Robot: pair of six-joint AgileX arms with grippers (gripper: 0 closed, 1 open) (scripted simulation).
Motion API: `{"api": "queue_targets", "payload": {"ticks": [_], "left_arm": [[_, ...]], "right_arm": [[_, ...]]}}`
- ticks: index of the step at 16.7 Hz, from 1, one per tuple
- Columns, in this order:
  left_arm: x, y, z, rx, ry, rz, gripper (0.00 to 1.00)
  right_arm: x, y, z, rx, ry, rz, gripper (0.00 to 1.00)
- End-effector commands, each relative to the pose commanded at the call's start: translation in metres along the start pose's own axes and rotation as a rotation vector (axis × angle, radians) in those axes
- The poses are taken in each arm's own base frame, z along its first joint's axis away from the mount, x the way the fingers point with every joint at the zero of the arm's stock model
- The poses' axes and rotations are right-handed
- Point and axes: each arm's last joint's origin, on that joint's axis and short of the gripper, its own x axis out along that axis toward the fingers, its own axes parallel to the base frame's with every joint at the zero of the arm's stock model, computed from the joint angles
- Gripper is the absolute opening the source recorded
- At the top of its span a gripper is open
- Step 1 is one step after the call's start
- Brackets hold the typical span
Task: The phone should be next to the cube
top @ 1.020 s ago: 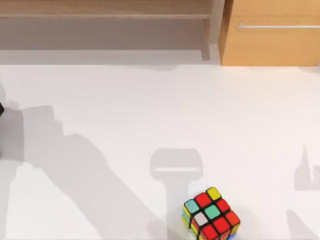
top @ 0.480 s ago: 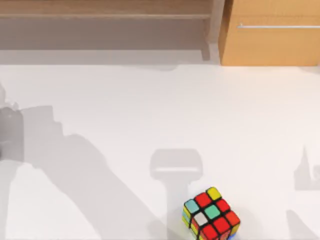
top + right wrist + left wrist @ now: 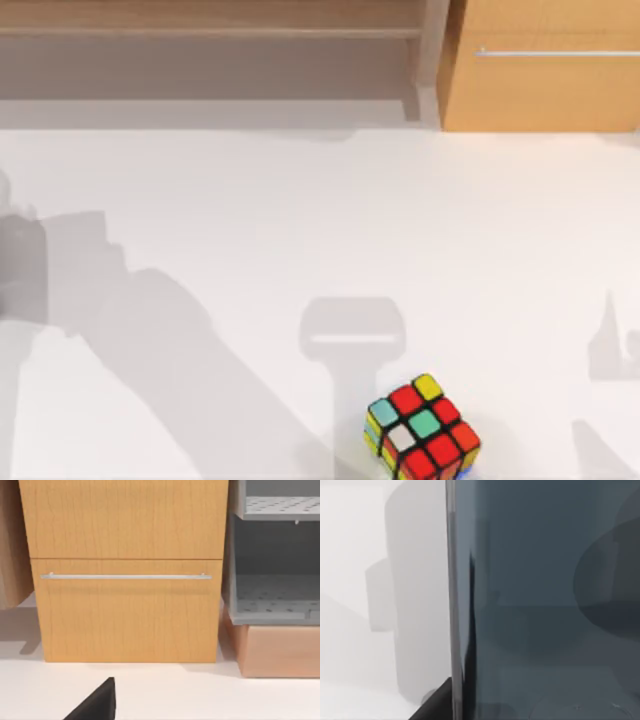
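- The cube (image 3: 422, 430) sits on the white worktop (image 3: 320, 250) at the near edge of the top view, a little right of centre, its top face showing red, green, yellow, white and light-blue stickers between black edges.
- The cube stands alone there, turned at an angle to the worktop's edges, with bare surface on every visible side.
- The phone (image 3: 545, 600) appears very close in the left wrist view, its glossy dark grey face taking up most of the frame and its silvery edge running straight up and down against the white worktop behind it.
- Whether the phone is lying on the worktop or lifted off it cannot be told from this close view.
- A dark wedge at the foot of the phone's edge in the left wrist view may belong to the left end effector; whether that end effector is apart, together or clamped on the phone cannot be told.
- Soft grey shadows of the arms fall across the left side and the far right side of the worktop in the top view.
- A wooden drawer cabinet (image 3: 125, 570) with a thin metal handle (image 3: 125, 576) stands at the back right of the worktop, and the right wrist view faces it straight on.
- Beside that cabinet, the right wrist view shows a grey perforated shelf unit (image 3: 275, 555).
- A dark tip at the lower edge of the right wrist view is too partial to tell whether the right end effector is apart or together.
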Motion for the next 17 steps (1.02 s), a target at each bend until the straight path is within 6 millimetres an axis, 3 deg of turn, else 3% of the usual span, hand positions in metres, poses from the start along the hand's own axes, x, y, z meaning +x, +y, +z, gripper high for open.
{"api": "queue_targets", "payload": {"ticks": [4,10,15,17], "left_arm": [[0.0,0.0,0.0,0.0,0.0,0.0,0.0],[-0.025,-0.001,0.0,0.004,-0.013,-0.005,0.0],[-0.025,-0.001,0.0,0.005,-0.008,-0.003,0.0],[-0.038,-0.003,0.002,0.0,-0.042,-0.015,0.0]], "right_arm": [[0.0,0.0,0.0,0.0,0.0,0.0,1.0],[0.0,0.0,0.0,0.0,0.0,0.0,1.0],[0.0,0.0,0.0,0.0,0.0,0.0,1.0],[0.0,0.0,0.0,0.0,0.0,0.0,1.0]]}}
